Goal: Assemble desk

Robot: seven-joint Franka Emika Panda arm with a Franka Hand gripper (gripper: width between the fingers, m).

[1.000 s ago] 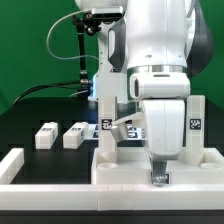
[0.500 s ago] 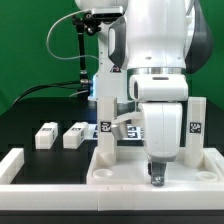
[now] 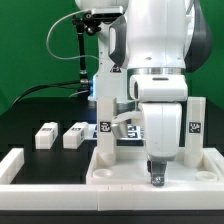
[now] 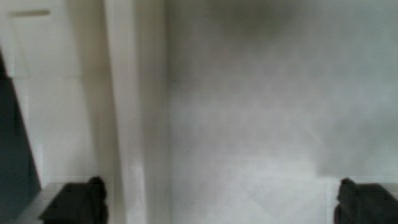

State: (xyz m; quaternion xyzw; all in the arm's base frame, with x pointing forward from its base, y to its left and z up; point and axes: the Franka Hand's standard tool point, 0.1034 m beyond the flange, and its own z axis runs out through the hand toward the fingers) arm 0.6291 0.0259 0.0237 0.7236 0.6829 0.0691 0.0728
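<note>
The desk tabletop (image 3: 125, 168) lies flat at the front, white and rimmed. Two square white legs stand upright on it, one toward the exterior view's left (image 3: 105, 122) and one toward its right (image 3: 198, 120), each with a tag. Two loose legs (image 3: 46, 135) (image 3: 75, 135) lie on the black table further left. My gripper (image 3: 156, 174) points straight down and reaches the tabletop's front part. In the wrist view the gripper (image 4: 224, 200) is open wide, with the white panel surface (image 4: 249, 100) filling the space between its dark fingertips (image 4: 80, 200).
Long white border bars run along the front (image 3: 110, 202) and the front left (image 3: 12, 164). Tags show behind the arm (image 3: 122, 128). A camera stand with cables (image 3: 85, 50) stands at the back against green walls.
Since a second ago the desk with its upright legs has shifted slightly to the exterior view's left and the gripper has opened. Nothing has changed in the last half second.
</note>
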